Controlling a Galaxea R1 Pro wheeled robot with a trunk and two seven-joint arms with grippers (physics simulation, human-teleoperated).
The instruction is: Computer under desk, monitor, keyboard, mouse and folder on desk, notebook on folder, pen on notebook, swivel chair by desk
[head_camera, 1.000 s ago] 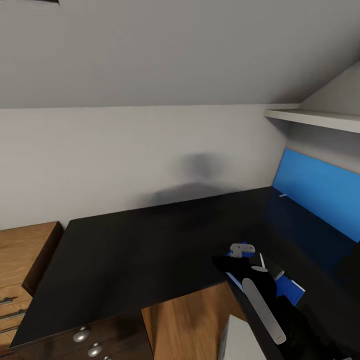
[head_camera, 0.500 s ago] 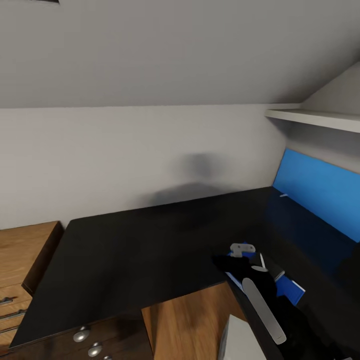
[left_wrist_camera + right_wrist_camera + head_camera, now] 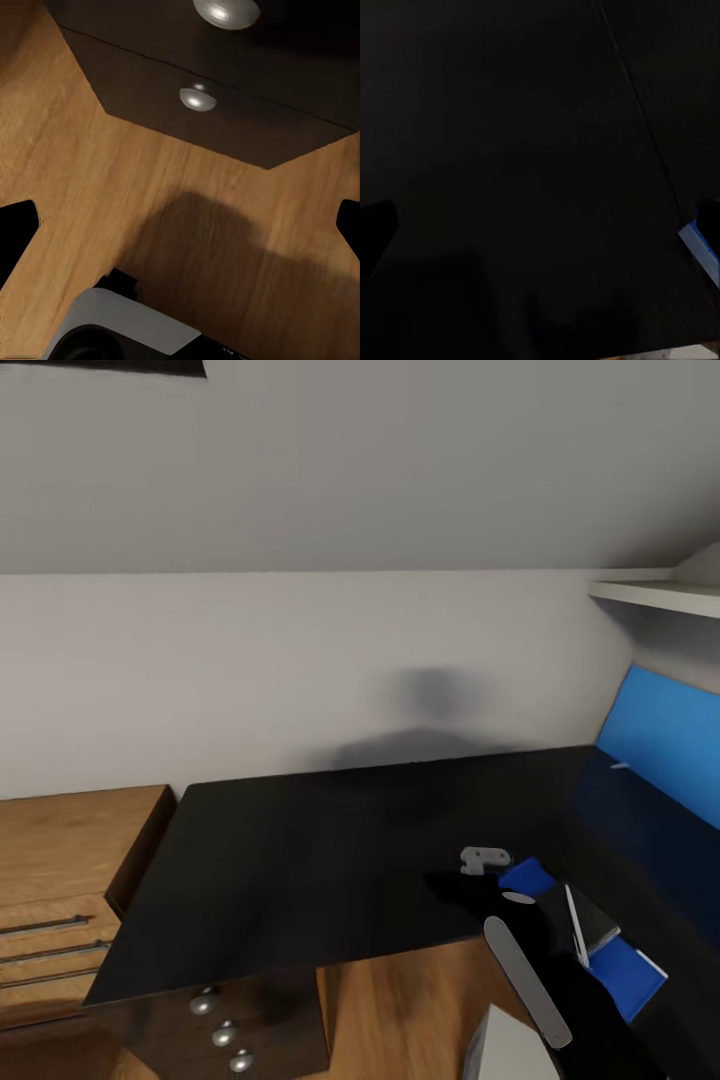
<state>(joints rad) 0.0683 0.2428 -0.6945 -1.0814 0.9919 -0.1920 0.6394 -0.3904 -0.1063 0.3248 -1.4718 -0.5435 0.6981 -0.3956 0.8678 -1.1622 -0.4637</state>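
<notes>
The blue folder (image 3: 626,978) lies on the black desk (image 3: 320,850) near its inner corner. The dark grey notebook (image 3: 598,920) rests on the folder, with the white pen (image 3: 575,926) on top of it. My right gripper (image 3: 472,870) hovers over the desk just left of this stack, open and empty. In the right wrist view that gripper (image 3: 540,232) faces the bare desk top (image 3: 525,150), with a folder corner (image 3: 701,249) at the edge. My left gripper (image 3: 180,225) hangs open over the wood floor by the desk's drawer unit (image 3: 225,97). Monitor, keyboard, mouse and swivel chair are out of view.
Low wooden shelving (image 3: 60,880) stands left of the desk. The drawer unit (image 3: 225,1025) with silver knobs sits under the desk's left end. A blue back panel (image 3: 665,745) and a white shelf (image 3: 660,595) line the right side. A light grey boxy corner (image 3: 505,1050) shows low on the floor.
The whole picture has shifted, so the camera has moved: desk, folder stack and shelving lie further right. My right gripper now sits a little further left of the stack.
</notes>
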